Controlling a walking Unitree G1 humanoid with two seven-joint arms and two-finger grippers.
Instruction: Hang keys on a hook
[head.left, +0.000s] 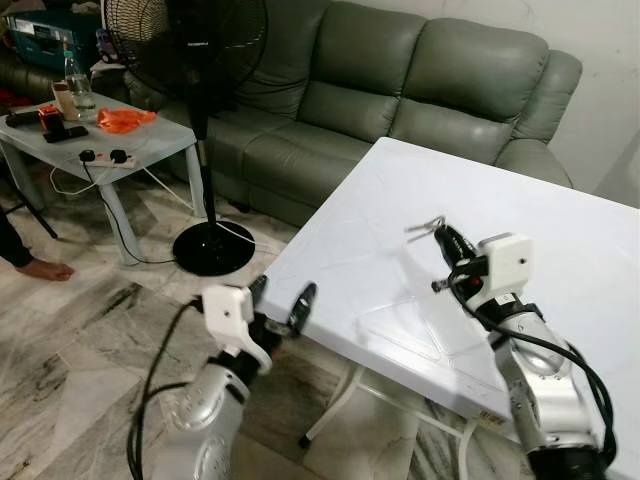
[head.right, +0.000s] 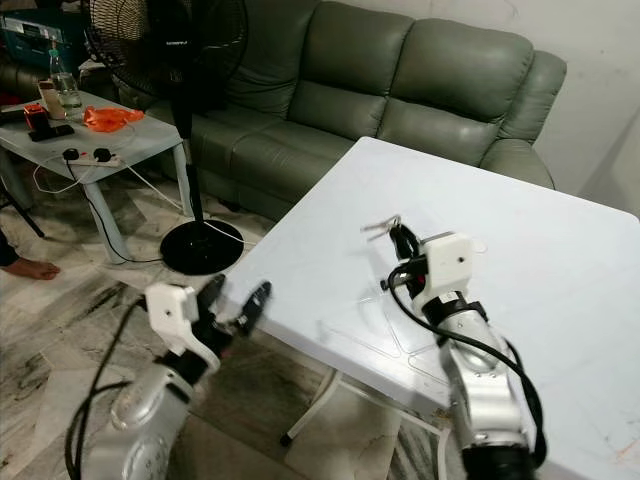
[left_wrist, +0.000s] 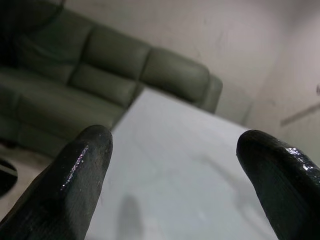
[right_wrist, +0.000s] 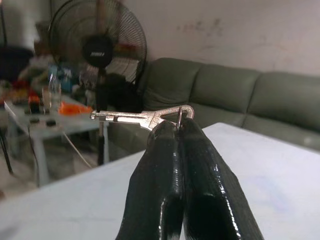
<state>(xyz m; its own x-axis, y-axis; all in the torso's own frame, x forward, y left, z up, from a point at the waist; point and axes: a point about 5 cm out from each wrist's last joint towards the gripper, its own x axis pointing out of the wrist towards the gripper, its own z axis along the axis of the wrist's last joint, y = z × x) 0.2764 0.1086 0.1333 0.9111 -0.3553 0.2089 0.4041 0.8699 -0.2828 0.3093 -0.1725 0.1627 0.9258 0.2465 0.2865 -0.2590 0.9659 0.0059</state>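
the right gripper is hovering over the white table, its two black fingers pressing together on a silver key and gripping it at the ring end. the key is sticking out sideways from the fingertips, its blade lying roughly level above the tabletop and pointing toward the robot's left. the left gripper is hanging just off the near edge of the table, above the marbled floor, with its fingers spreading well apart and gripping nothing; its wrist camera is looking across the tabletop toward the sofa. a green leather sofa is standing behind the table against the wall. a black standing fan is rising from its round base on the floor between the sofa and a small pale side table, which is carrying an orange cloth, a clear bottle and a power strip with a cable trailing down. a person's bare foot is resting on the floor at the far left edge.
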